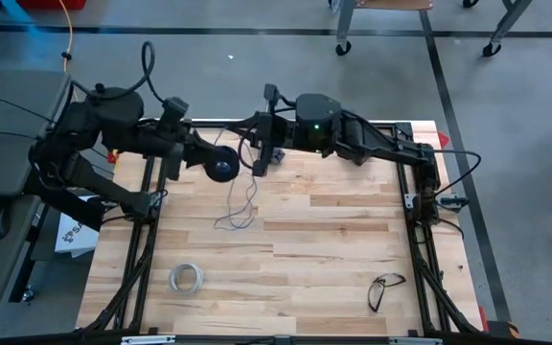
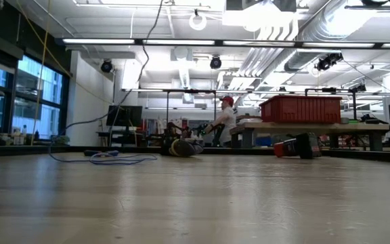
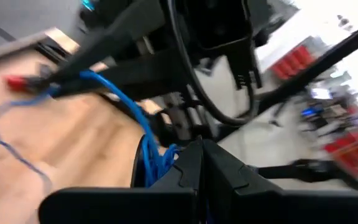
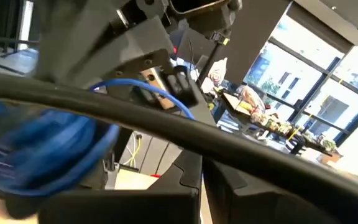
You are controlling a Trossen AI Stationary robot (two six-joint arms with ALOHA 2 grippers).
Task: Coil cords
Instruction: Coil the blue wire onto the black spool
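The small round dark spool [image 1: 221, 169] sits in the upper middle of the overhead view, held up over the far part of the pale butcher-block wooden table [image 1: 333, 259]. From it the long thin bluish-grey wire [image 1: 241, 206] runs off: one stretch goes across to the right, and a slack tail drops toward the centre of the frame, ending in a loose scribble on the wood. So the wire's long axis, where free, runs roughly top to bottom in the overhead picture, with the free end pointing down-frame. In the left wrist view the wire [image 3: 135, 118] looks bright blue, bunched near the fingers and running to the other gripper's fingers at upper left, then hanging down the left side.

The left gripper [image 1: 214, 165] is at the spool and seems clamped on it; its wrist view shows the dark fingers [image 3: 191, 174] pressed together with blue turns just beside them. The right gripper [image 1: 264, 144] hovers just right of the spool, up at the top centre. It looks to be pinching the wire, but I cannot tell for sure.

I would say winding is under way, with a good length left loose. The next move calls for the right arm to lead the strand round the spool under light tension, so the slack lifts without snagging.

A whitish ring of tape [image 1: 186, 278] and dark-framed glasses [image 1: 384, 287] lie near the bottom, well apart from the work.
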